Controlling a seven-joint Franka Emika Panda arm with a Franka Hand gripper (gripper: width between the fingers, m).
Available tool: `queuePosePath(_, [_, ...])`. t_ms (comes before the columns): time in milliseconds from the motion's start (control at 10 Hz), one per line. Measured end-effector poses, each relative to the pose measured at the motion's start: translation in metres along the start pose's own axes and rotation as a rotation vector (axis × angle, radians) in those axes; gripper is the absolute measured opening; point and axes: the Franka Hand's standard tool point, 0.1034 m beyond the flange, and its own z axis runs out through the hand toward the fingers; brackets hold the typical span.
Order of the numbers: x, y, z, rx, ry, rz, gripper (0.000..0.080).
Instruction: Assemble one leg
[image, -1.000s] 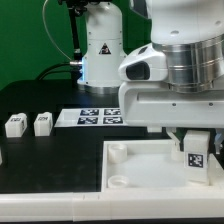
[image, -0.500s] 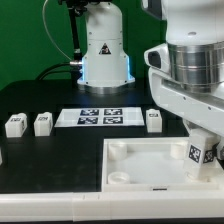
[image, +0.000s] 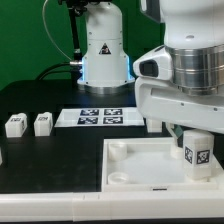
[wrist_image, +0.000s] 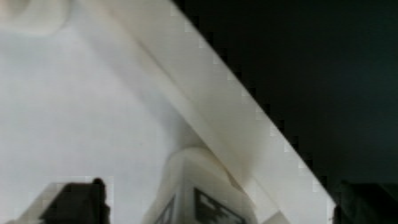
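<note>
Jaws open either side of the leg (image: 197, 153), whose black-and-white tag faces the camera. The gripper (image: 195, 140) points straight down from an upright wrist, at four o'clock in the exterior view, over the three-o'clock side of the tray (image: 130, 172). Two spare legs stand at nine o'clock.

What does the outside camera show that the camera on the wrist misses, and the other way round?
Only the exterior view: the arm, two other legs on the black table, and the marker board. Only the wrist view: the dark fingertips of the claw, either side of the tagged leg. Both: that tagged leg and the large white tray part.
</note>
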Motion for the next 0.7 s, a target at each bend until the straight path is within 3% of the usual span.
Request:
queuePosePath(200, [0.005, 0.007, -0.002, -0.03, 0.006, -0.348, 0.0648])
queuePosePath(500, [0.008, -0.001, -0.014, -0.092, 0.065, -0.735, 0.0649])
queuePosePath(700, [0.009, 0.001, -0.015, -0.094, 0.062, -0.798, 0.0649])
